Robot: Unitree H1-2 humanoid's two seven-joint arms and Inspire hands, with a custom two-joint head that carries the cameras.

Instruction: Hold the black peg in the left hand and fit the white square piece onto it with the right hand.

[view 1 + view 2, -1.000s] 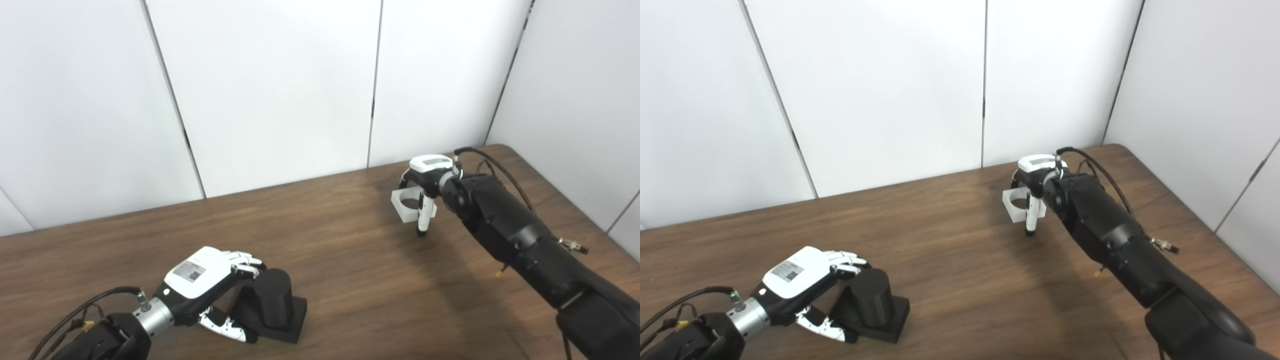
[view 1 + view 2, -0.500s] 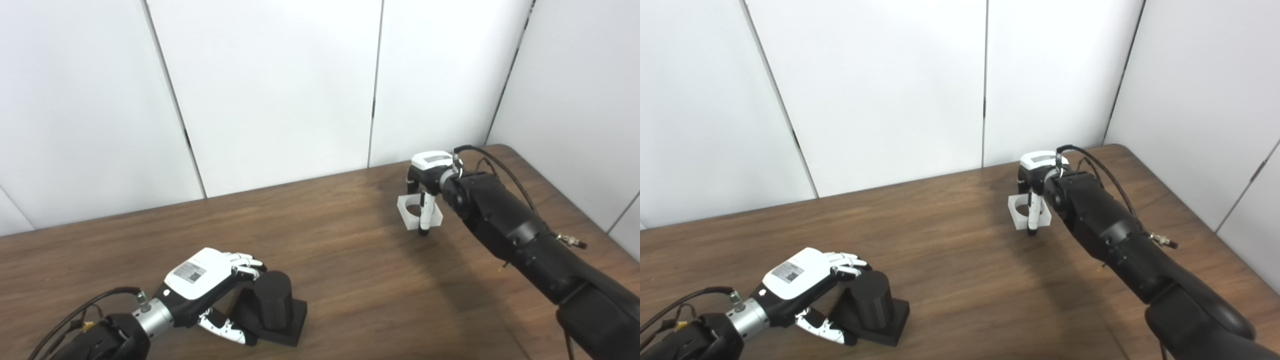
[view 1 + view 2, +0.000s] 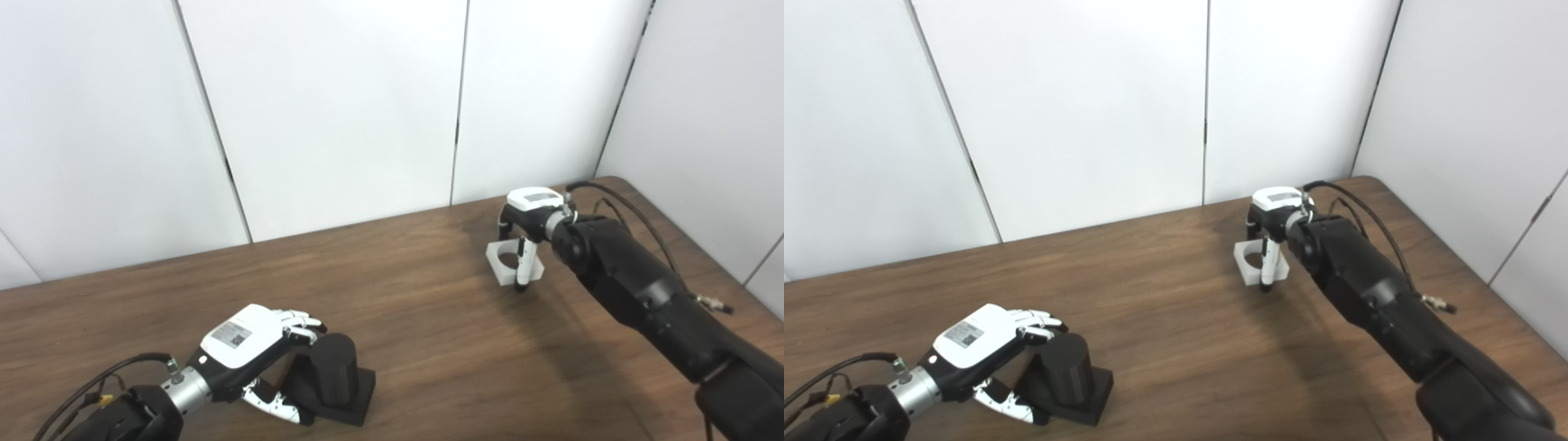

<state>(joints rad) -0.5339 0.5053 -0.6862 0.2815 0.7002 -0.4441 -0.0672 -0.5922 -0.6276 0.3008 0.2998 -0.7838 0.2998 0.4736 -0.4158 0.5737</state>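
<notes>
The black peg (image 3: 334, 367), a thick cylinder on a square black base, stands on the table's near left. My left hand (image 3: 245, 340) is shut on it, with the fingers curled over the top edge of the cylinder and the thumb low along the base. The white square piece (image 3: 497, 274), with a round hole through it, sits level at the far right, on or just above the table. My right hand (image 3: 530, 211) reaches down over it, shut on it, with one finger down its near side and the others behind it.
The brown wooden table (image 3: 429, 318) stretches between the two hands. White wall panels close the back and right sides. The table's rounded far right corner is just behind my right arm (image 3: 637, 288).
My right hand has shifted slightly right and toward me with the white piece, which has gone from tilted to level. My left hand and the peg have not moved.
</notes>
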